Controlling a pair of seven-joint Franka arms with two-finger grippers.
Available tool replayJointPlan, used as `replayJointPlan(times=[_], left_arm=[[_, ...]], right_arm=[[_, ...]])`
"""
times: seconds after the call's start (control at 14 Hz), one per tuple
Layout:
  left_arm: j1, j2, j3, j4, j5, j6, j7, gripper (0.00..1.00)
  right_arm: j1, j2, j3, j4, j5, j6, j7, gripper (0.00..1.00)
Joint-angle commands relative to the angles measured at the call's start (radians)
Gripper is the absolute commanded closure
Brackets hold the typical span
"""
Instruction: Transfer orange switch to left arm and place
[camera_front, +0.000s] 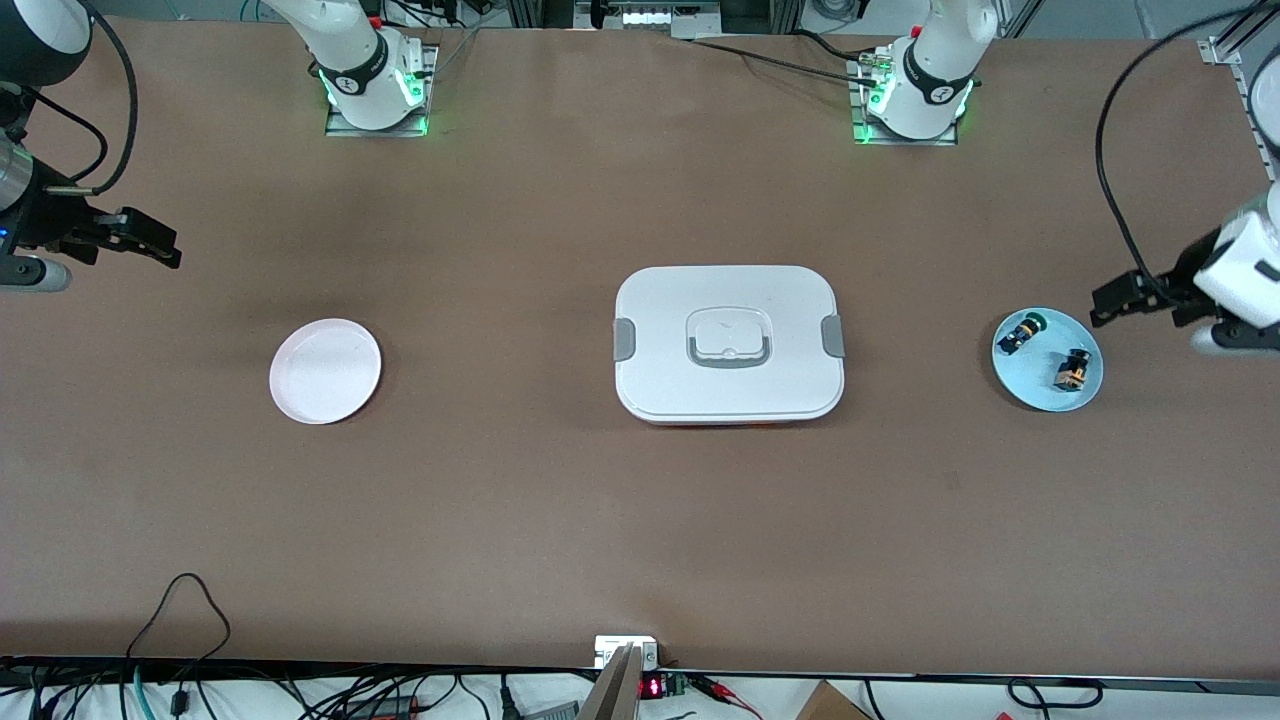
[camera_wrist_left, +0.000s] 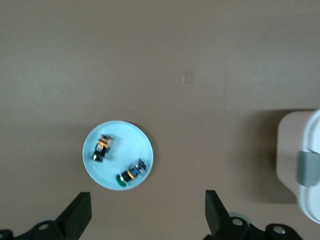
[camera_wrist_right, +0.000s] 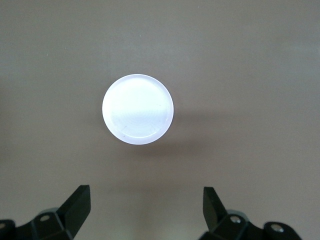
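Note:
The orange switch (camera_front: 1073, 370) lies on a light blue plate (camera_front: 1040, 392) toward the left arm's end of the table, beside a component with a green cap (camera_front: 1020, 332). The left wrist view shows the switch (camera_wrist_left: 102, 146) on that plate (camera_wrist_left: 122, 136). My left gripper (camera_front: 1108, 301) hangs open and empty in the air beside the blue plate, its fingers wide apart (camera_wrist_left: 146, 201). My right gripper (camera_front: 160, 247) is open and empty above the table at the right arm's end (camera_wrist_right: 145, 196). The white lidded box (camera_front: 728, 345) stands in the middle of the table between the two plates.
An empty white plate (camera_front: 325, 370) lies toward the right arm's end and shows in the right wrist view (camera_wrist_right: 138, 109). The box's corner with a grey clip shows in the left wrist view (camera_wrist_left: 305, 170). Cables run along the table edge nearest the front camera.

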Motion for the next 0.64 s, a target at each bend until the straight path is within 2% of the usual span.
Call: replayJointPlan(times=[0.0,0.36,0.57], left_arm=[[-0.048,-0.031,0.022,0.022,-0.014,-0.044,-0.035,0.0],[-0.046,-0.039,0.02,0.019,-0.02,-0.053,-0.032,0.0],[-0.046,-0.039,0.023,0.019,-0.061,-0.053,-0.032,0.0]], right_arm=[[0.005,0.011,0.005,0.033,-0.001,-0.009,-0.002,0.0],[0.003,0.036,0.005,0.05,-0.001,-0.014,-0.01,0.0],[0.003,0.036,0.005,0.05,-0.001,-0.015,-0.014,0.0]])
